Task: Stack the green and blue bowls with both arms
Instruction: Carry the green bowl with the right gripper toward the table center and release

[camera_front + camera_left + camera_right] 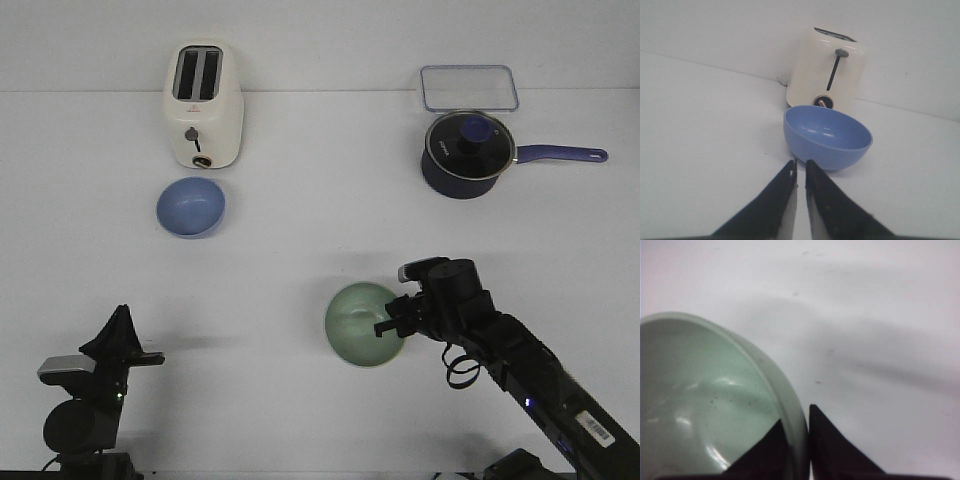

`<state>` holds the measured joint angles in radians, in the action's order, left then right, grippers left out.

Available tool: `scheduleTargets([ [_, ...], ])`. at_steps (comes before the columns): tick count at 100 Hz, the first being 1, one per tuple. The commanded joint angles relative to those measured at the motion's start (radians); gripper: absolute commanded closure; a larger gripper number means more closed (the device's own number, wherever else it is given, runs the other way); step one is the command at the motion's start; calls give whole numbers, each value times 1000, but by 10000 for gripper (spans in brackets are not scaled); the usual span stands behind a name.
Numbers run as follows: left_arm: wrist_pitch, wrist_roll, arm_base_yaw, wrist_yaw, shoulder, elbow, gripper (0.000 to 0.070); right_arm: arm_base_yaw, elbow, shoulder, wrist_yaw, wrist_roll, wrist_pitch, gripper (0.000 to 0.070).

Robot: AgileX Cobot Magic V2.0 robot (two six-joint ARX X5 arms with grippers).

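The two bowls sit well apart, so the stacking itself is not yet done. The green bowl (364, 323) is held above the white table (300, 260) just below the middle of the front view, a little to the right. The blue bowl (191, 207) stands in the upper left part of that view, just in front of a cream toaster (203, 104).

The right hand (385, 326) is at the green bowl's right edge. From its wrist camera, one finger lies inside the rim (790, 405) and the other outside, the two pressed in on the wall between them, so it looks to be pinching the rim. The bowl appears to be lifted, not sitting on the table.

The left hand (801, 170) is low in the bottom left corner of the front view, well short of the blue bowl. Its wrist camera shows the fingers nearly pressed together, only a thin slit between them, holding nothing, and aimed toward the blue bowl and toaster.

By my reckoning, one bowl is gripped and the rest remains: carrying across and nesting one bowl in the other. A navy saucepan (465, 156) and a clear lid (468, 87) sit in the upper right, out of the way.
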<state>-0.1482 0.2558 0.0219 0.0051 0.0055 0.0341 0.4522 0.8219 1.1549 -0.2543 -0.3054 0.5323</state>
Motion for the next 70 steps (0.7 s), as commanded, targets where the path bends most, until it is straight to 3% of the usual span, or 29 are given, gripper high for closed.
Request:
scheduleTargets([
  [1,-10,117,0,3,-2,-16,689,39,3,40,36,-38,-17,700],
  [21,-10,282,0,4,-2,-9,688,104,2,153,59,-33,-31,700],
  [32,-5,330,0,9,-2,1,688,121,2,201,74,-29,-32,697],
  [37,-2,337,0,21,0,9,688,124,2,211,71,-28,-34,648],
  [46,24,337,0,42,2,32,688,124,2,213,68,-23,-42,449],
  [51,52,337,0,45,11,54,688,124,3,206,61,-23,-42,374],
  [57,86,336,0,45,29,88,687,116,5,186,60,-23,-36,342],
  [70,127,332,0,45,130,184,687,85,13,90,60,-19,-30,342],
])
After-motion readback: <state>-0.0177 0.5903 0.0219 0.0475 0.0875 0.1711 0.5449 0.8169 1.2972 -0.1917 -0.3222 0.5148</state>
